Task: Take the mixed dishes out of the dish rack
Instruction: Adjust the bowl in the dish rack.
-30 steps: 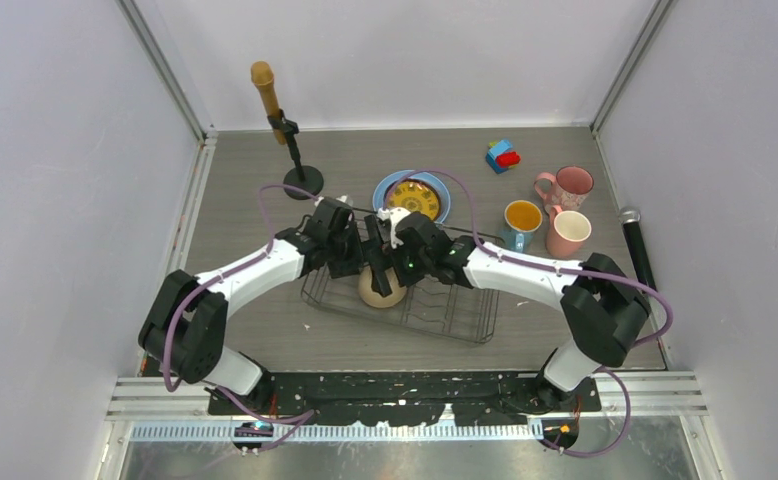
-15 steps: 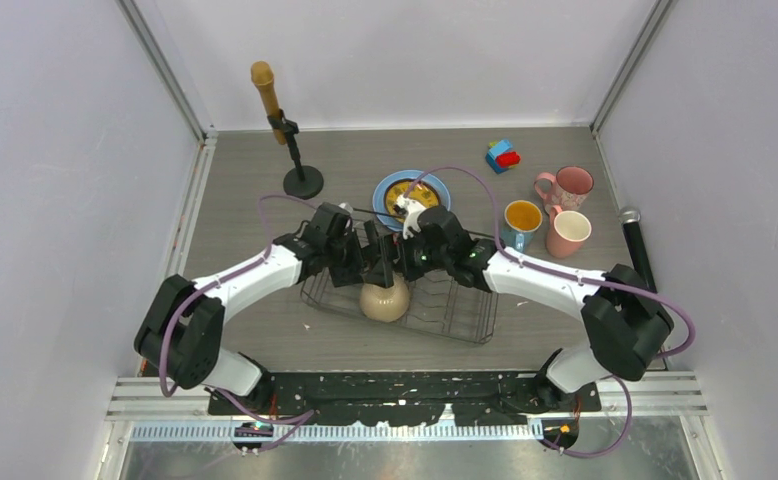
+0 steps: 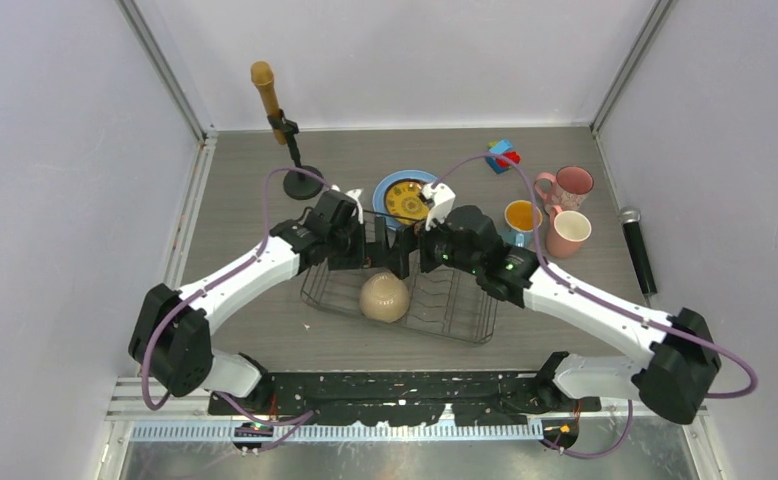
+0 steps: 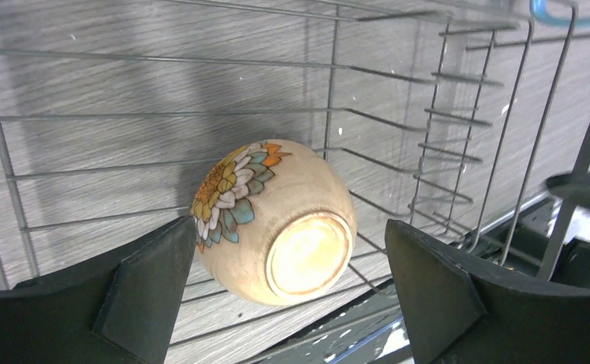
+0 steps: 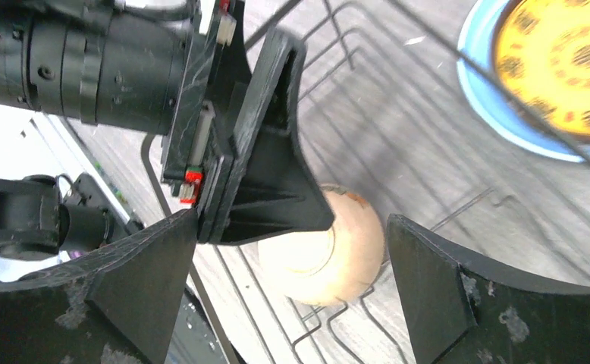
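Observation:
The beige bowl [image 3: 383, 298] with a painted flower lies upside down inside the dark wire dish rack [image 3: 457, 312], near its front. It also shows in the left wrist view [image 4: 277, 224] and the right wrist view [image 5: 343, 250]. My left gripper [image 3: 378, 256] is open and empty, above and just behind the bowl [image 4: 292, 299]. My right gripper [image 3: 409, 259] is open and empty, facing the left one [image 5: 292, 299]. The yellow patterned plate [image 3: 411, 199] lies on the light-blue plate [image 3: 385, 189] on the table behind the rack.
A blue mug [image 3: 521, 222], a speckled pink mug [image 3: 568, 185] and a plain pink mug [image 3: 568, 232] stand at the right. A red-blue toy block [image 3: 502, 155] lies at the back. A stand with a brown microphone [image 3: 283, 130] is back left; a black microphone [image 3: 637, 245] lies far right.
The right gripper has pulled back from the bowl toward the far side of the rack. The bowl has slid slightly nearer and now lies uncovered. The right arm has stretched out.

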Robot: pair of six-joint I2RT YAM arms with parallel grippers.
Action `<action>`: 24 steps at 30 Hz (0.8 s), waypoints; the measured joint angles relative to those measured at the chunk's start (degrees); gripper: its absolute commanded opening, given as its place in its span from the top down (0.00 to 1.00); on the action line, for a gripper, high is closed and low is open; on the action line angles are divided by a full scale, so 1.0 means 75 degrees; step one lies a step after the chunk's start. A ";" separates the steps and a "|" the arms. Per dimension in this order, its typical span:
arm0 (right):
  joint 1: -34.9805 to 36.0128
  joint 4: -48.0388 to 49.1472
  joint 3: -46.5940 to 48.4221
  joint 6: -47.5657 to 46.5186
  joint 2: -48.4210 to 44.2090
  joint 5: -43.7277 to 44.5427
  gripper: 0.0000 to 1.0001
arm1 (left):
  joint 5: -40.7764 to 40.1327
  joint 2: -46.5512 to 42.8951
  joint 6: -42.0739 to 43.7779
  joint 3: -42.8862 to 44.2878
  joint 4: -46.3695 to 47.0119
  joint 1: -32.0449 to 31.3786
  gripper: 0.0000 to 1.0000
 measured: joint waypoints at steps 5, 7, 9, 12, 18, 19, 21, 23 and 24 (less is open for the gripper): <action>0.0009 0.0023 -0.0201 -0.0286 -0.0793 0.0659 0.00 | -0.0251 -0.0125 0.0874 0.0358 -0.0662 -0.0475 0.01; -0.0032 0.0012 -0.0321 -0.0399 -0.0918 0.0953 0.00 | -0.0367 -0.0134 0.1151 0.0370 -0.1090 -0.0670 0.01; -0.0122 -0.0035 -0.0472 -0.0498 -0.0930 0.1207 0.00 | -0.0513 -0.0160 0.1358 0.0382 -0.1597 -0.0822 0.05; -0.0216 -0.0230 -0.0629 -0.0600 -0.0930 0.1457 0.00 | -0.0699 -0.0262 0.1542 0.0388 -0.2142 -0.0930 0.13; -0.0256 -0.0309 -0.0638 -0.0734 -0.0930 0.1647 0.00 | -0.0886 -0.0469 0.1530 0.0388 -0.2398 -0.0927 0.28; -0.0277 -0.0309 -0.0638 -0.0740 -0.0930 0.1655 0.00 | -0.0877 -0.0437 0.1504 0.0388 -0.2390 -0.0927 0.31; -0.0286 -0.0309 -0.0638 -0.0749 -0.0930 0.1661 0.00 | -0.0833 -0.0321 0.1428 0.0388 -0.2285 -0.0927 0.42; -0.0294 -0.0309 -0.0638 -0.0752 -0.0930 0.1664 0.00 | -0.0775 -0.0140 0.1279 0.0388 -0.2098 -0.0927 0.51; -0.0294 -0.0312 -0.0641 -0.0755 -0.0930 0.1670 0.00 | -0.0746 -0.0029 0.1259 0.0388 -0.1988 -0.0927 0.56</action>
